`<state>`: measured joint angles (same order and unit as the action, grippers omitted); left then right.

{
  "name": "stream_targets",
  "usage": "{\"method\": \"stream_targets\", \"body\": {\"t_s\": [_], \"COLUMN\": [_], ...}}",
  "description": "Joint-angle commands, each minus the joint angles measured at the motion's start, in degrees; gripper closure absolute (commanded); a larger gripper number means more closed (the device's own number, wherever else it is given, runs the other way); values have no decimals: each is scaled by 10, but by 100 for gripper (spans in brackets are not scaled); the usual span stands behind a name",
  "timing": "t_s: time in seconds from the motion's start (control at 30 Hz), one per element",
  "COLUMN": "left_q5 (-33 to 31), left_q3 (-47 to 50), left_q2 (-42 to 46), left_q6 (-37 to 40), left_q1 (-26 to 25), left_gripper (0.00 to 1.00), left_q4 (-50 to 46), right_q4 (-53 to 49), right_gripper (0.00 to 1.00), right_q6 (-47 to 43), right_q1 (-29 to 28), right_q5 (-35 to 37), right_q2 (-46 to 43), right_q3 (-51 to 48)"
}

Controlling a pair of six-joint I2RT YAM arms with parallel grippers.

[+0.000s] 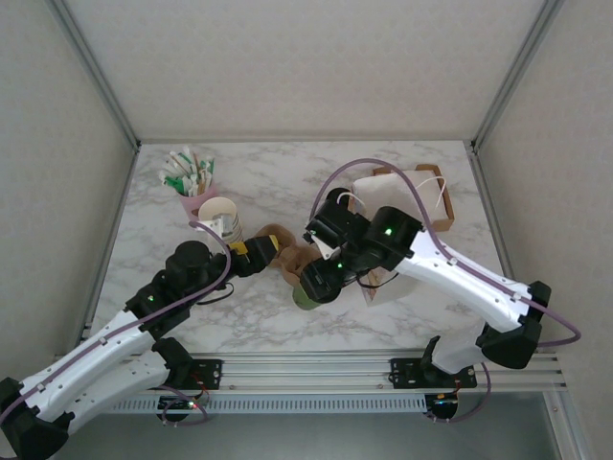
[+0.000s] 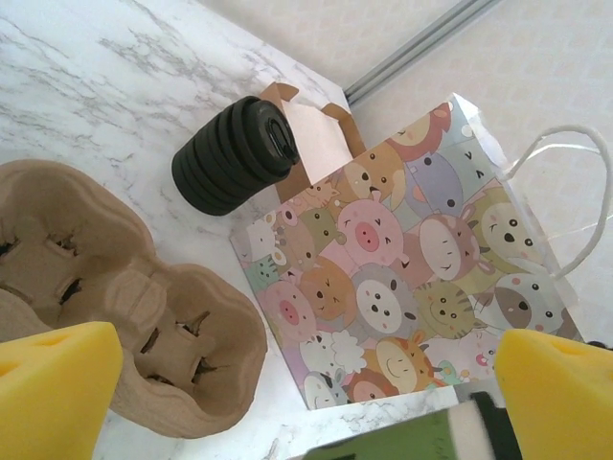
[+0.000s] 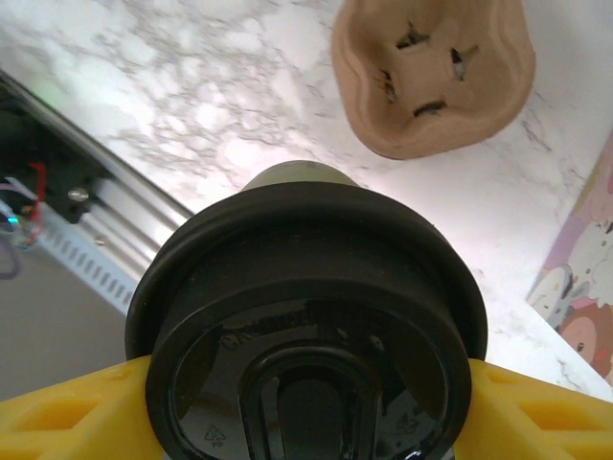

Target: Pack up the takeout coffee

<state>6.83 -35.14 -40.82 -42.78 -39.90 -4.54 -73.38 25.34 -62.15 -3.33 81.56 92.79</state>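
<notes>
Your left arm stretches from the lower left base toward the table's middle, forearm low. The left gripper points to the right, its yellow fingers spread wide apart. Your right arm comes in from the lower right, elbow bent, wrist tipped down. The right gripper presses its yellow fingers against both sides of the takeout coffee, near the left gripper.

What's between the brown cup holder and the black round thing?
Nothing, just bare marble table. In the left wrist view the brown cup holder and the black round thing sit apart with only tabletop between them.
</notes>
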Motion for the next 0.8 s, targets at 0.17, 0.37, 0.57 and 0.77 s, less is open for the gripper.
{"method": "stream_targets", "body": {"t_s": [0.17,0.37,0.57,0.77], "left_q5": [-5,0,12,25], "left_q3": [-37,-52,-76,-103], "left_q2": [1,-12,-34,-64], "left_q6": [21,27,35,44], "left_q1": [6,6,6,6], "left_gripper": [0,0,0,0], "left_q4": [6,8,12,19], "right_q4": [-31,-52,-79,-93], "right_gripper": [29,28,28,28], "right_q6": [-6,-18,-34,-44], "right_q1": [-4,6,23,38], "right_q5": [-14,15,66,109], "right_q2": [-40,-53,-61,-81], "right_q3": [100,164,223,262]}}
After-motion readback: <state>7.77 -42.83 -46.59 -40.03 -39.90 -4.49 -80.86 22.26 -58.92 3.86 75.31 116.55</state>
